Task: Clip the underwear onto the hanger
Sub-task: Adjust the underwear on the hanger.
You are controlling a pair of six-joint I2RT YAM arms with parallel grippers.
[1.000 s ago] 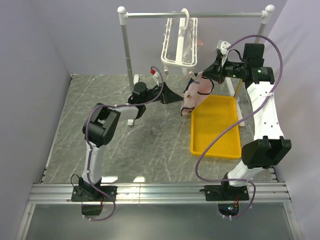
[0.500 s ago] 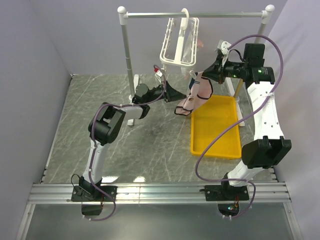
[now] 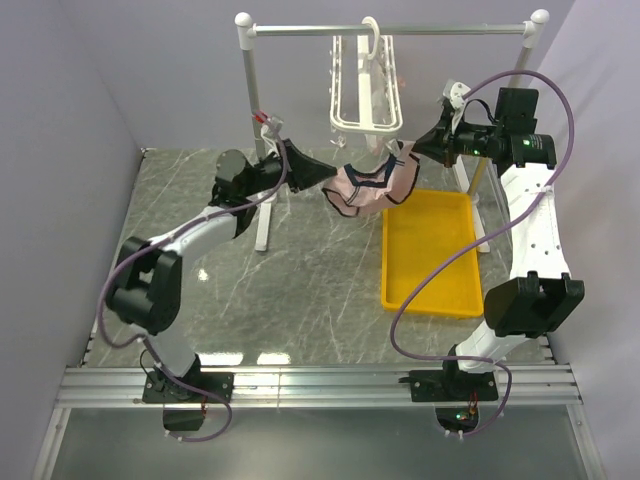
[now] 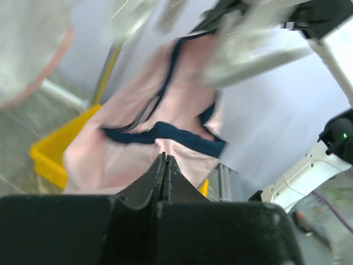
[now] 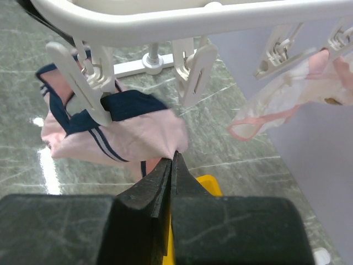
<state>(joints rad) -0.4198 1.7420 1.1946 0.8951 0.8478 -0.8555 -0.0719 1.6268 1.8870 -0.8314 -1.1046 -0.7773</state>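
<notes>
Underwear (image 3: 365, 186) stretched between left claw (image 3: 327, 179) and right claw (image 3: 416, 152), both clamped on it, under hanger (image 3: 365, 95), near yellow tray (image 3: 425, 230).

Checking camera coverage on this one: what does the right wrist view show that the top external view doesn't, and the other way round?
Right wrist only: the clips under the hanger seen close up, one right by the navy trim of the underwear. Top external only: the left gripper holding the underwear's other end, and the hook over the rail. Both: the pink underwear pinched in the shut right gripper just below the hanger.
</notes>
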